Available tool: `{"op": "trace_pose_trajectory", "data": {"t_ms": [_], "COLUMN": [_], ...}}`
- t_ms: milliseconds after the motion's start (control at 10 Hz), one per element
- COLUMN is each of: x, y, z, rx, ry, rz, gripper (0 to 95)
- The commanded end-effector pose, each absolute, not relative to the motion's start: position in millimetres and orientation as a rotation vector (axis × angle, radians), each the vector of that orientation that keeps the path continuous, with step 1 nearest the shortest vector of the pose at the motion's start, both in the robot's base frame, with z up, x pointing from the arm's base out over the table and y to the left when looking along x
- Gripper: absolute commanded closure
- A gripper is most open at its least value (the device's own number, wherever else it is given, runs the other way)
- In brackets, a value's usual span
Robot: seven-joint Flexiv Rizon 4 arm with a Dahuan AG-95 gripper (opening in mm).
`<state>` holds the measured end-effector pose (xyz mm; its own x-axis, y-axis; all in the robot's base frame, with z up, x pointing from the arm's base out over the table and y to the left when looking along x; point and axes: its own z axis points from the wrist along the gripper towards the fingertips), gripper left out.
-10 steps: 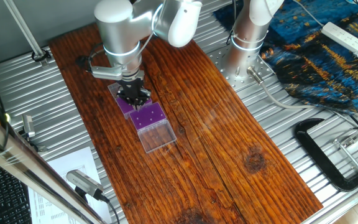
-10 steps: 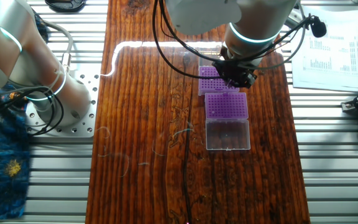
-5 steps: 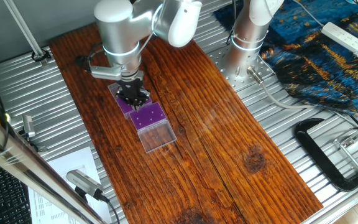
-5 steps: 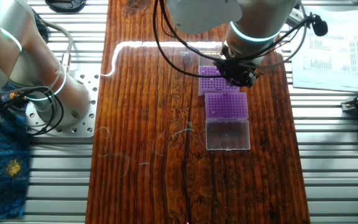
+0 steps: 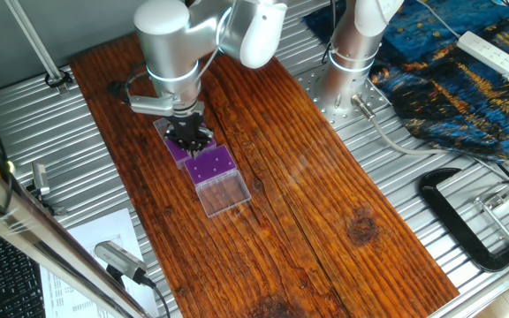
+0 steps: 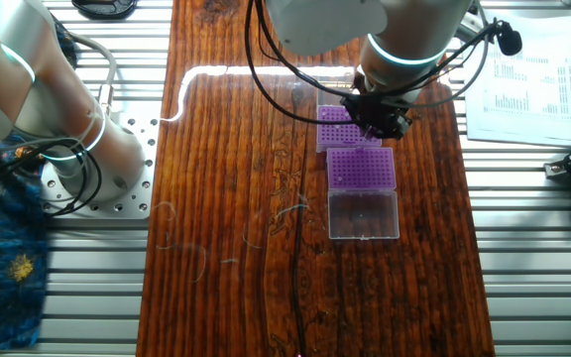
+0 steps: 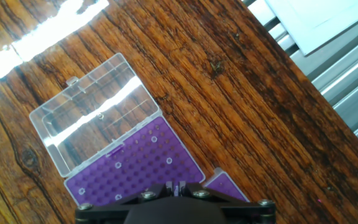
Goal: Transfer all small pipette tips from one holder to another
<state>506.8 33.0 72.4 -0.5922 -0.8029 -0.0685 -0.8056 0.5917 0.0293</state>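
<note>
Two purple racks lie end to end on the wooden board. Each has an open clear lid (image 6: 363, 213), and the nearer rack (image 6: 361, 169) is also seen in the hand view (image 7: 135, 171). It holds a few small pipette tips (image 7: 118, 165), which show as white dots. The other rack (image 6: 333, 129) shows only a corner in the hand view (image 7: 225, 186). My gripper (image 6: 375, 127) hangs low over the seam between the racks, and also shows in both fixed views (image 5: 190, 141). In the hand view its fingers (image 7: 175, 188) are nearly together, with a whitish sliver pinched between them.
A second robot base (image 5: 347, 66) stands on the slatted metal table beside the board. A black clamp (image 5: 467, 221) lies at the right, printed sheets (image 6: 528, 74) lie beside the board, and a blue cloth (image 5: 453, 71) lies beyond the base.
</note>
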Motion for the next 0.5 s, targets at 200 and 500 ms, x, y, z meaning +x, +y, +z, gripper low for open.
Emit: {"op": "trace_pose_trajectory", "data": {"t_ms": [200, 500], "x": [504.8, 504.8], "y": [32.3, 32.3], "z": [71.8, 71.8], "rx": [-1.387, -1.383], "ry": [2.76, 2.76], "rz": [0.091, 0.095], "gripper": [95.0, 76.0]}}
